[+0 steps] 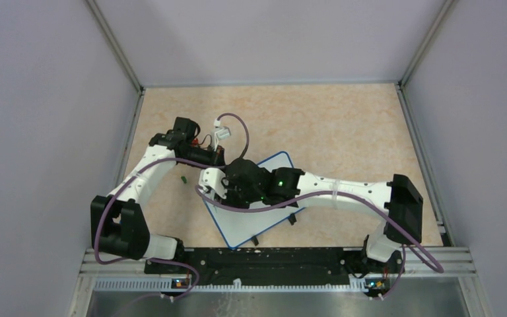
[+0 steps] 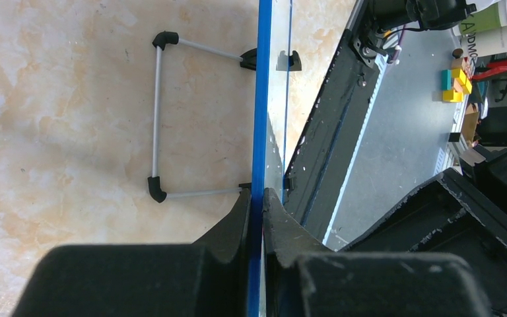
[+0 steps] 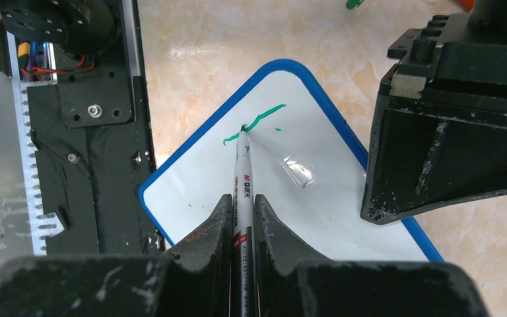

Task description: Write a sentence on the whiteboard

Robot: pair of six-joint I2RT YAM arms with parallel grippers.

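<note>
Green scrawl point(image 3: 254, 123), unreadable, sat on the whiteboard point(image 3: 317, 218) at the tip of an "M&G"-branded marker point(image 3: 243, 173) clamped in the right gripper point(image 3: 242, 203); left gripper point(image 2: 257, 199) pinched the blue rim point(image 2: 262, 99).

Both arms, left arm point(image 1: 142, 170) and right arm point(image 1: 343, 191): white links, black joint housings. Purple cable point(image 1: 95, 241) runs up each from black base rail point(image 1: 257, 259). Green LED point(image 1: 278, 179) far from rail. Right end effector point(image 3: 243, 198): scuffed black.

From above, the right arm point(image 1: 343, 191) covers the middle of the whiteboard point(image 1: 247, 226). A green speck point(image 1: 183, 178) on the counter point(image 1: 343, 132) is too small to identify.
</note>
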